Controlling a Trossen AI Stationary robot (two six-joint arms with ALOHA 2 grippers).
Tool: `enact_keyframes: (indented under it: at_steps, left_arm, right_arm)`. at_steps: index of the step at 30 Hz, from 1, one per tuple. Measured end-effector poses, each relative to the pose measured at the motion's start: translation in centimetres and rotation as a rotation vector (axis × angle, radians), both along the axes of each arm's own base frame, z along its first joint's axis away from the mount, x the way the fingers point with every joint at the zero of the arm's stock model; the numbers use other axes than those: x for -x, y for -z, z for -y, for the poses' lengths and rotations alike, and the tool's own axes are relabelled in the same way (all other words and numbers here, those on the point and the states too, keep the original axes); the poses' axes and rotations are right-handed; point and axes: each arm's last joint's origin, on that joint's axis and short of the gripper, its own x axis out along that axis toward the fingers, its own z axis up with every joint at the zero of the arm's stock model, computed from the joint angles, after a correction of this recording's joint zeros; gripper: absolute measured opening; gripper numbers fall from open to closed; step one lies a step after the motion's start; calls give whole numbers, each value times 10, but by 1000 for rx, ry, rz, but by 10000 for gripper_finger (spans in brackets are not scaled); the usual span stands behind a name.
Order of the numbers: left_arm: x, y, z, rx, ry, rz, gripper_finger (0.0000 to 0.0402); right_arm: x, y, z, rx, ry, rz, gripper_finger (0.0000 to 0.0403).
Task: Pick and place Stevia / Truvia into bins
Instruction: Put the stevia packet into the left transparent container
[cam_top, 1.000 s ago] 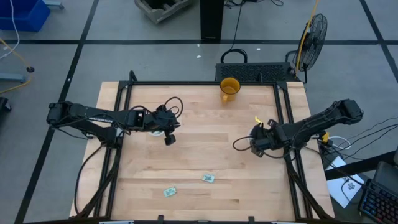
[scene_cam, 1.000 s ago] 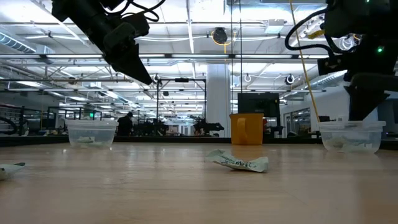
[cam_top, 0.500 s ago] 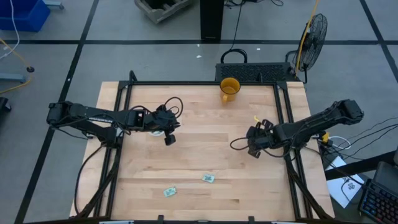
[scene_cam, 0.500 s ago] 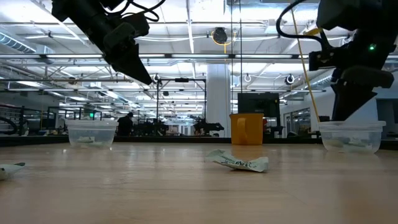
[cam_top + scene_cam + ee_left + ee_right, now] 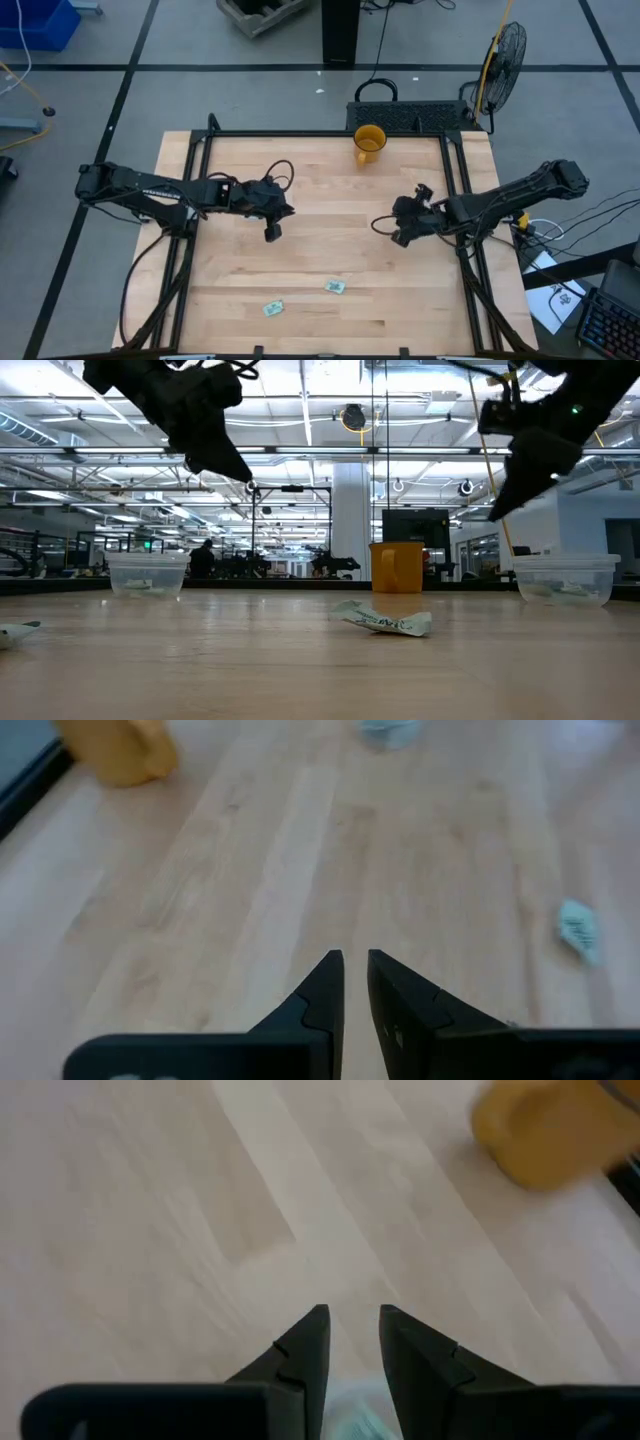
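Two pale green and white Stevia packets lie flat on the wooden table near its front edge, one [image 5: 334,286] crumpled at the middle, the other [image 5: 273,307] further left. Two clear cup bins stand on the table, the left bin [image 5: 147,573] and the right bin [image 5: 565,578], each with packets inside. My left gripper [image 5: 355,960] hovers high beside the left bin, slanting down, a narrow gap between its fingers and nothing in it. My right gripper [image 5: 353,1320] hangs open and holding nothing, above and left of the right bin, whose rim [image 5: 350,1415] shows between its fingers.
A yellow-orange cup [image 5: 369,142] stands at the middle of the table's far edge. A black frame [image 5: 330,133] runs around the tabletop. Bare wood lies between the two arms and in front of them, down to the packets.
My right gripper has risen from just over the right bin and swung toward the table's left, tipping its fingers up from steeply downward to a slant. The bins and the packets on the table have not moved.
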Motion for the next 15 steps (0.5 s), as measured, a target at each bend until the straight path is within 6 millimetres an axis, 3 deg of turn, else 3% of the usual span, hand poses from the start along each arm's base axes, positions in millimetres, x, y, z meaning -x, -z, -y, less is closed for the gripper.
enact_keyframes:
  at_steps: [10, 15]
  left_arm:
    - [1, -1, 37, 41, 120, 20, 51]
    - [7, -1, 67, 154, 224, 7, 51]
  right_arm:
    - [-31, -26, -10, 59, -203, 326, 86]
    - [-34, -30, -11, 90, -239, 361, 86]
